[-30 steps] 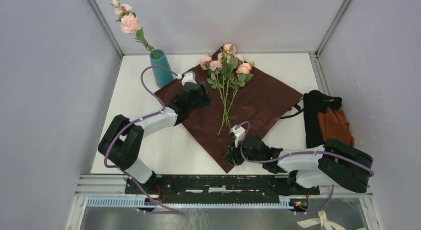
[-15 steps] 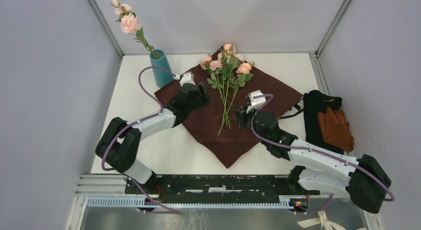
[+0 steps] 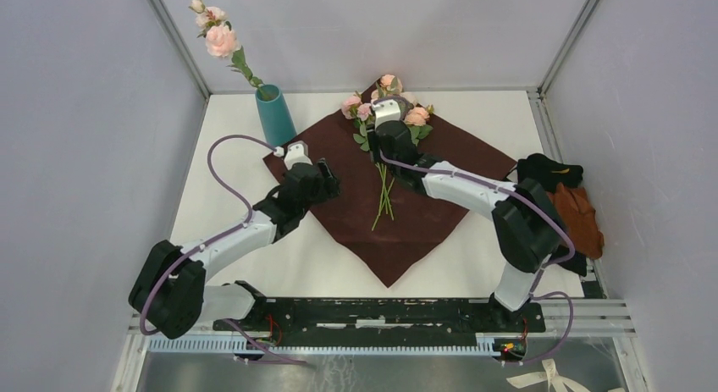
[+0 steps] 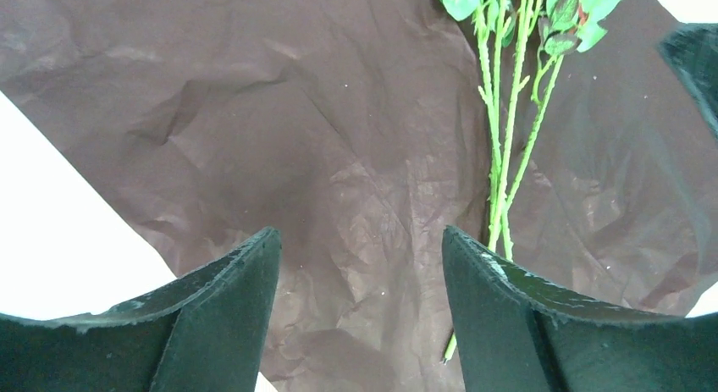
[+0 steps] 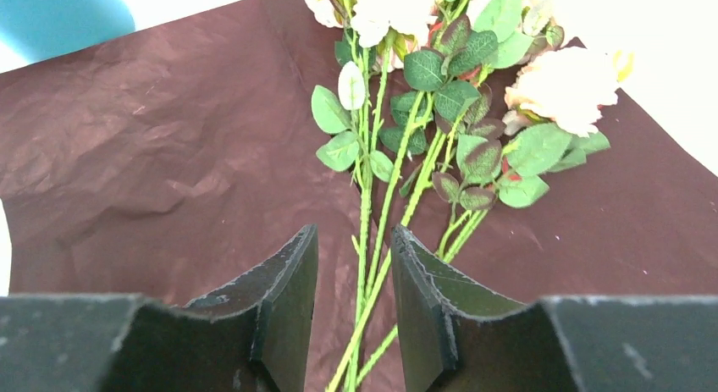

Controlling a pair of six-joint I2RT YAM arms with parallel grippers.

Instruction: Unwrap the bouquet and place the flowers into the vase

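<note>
Bouquet unwrapped, stems waiting: the left end effector [image 4: 360,240] hovers with jaws wide apart and nothing between them, low over the left half of the wrapping paper [image 3: 428,197]. The maroon sheet lies open and flat as a diamond across the middle of the worktop [image 3: 499,121], one point reaching toward the near edge. The flowers [image 5: 440,96] lie loose along the paper's centre, cut ends nearer the arms and blooms at its far point. The right end effector [image 5: 354,235], reaching farthest, hovers well above the flowers – fingers narrowly parted, not yet clamped on anything. A black-and-orange cloth pile [image 3: 559,206] sits at the right edge. Beyond the paper's left point, near the far-left corner, the vase [image 3: 275,117] stands upright with one rose stem [image 3: 222,42] already in it. The step in hand appears to be picking up the loose flowers – the next move calls for closing on the stems, lifting them off the paper, and carrying them left to the narrow mouth, cut ends down.
</note>
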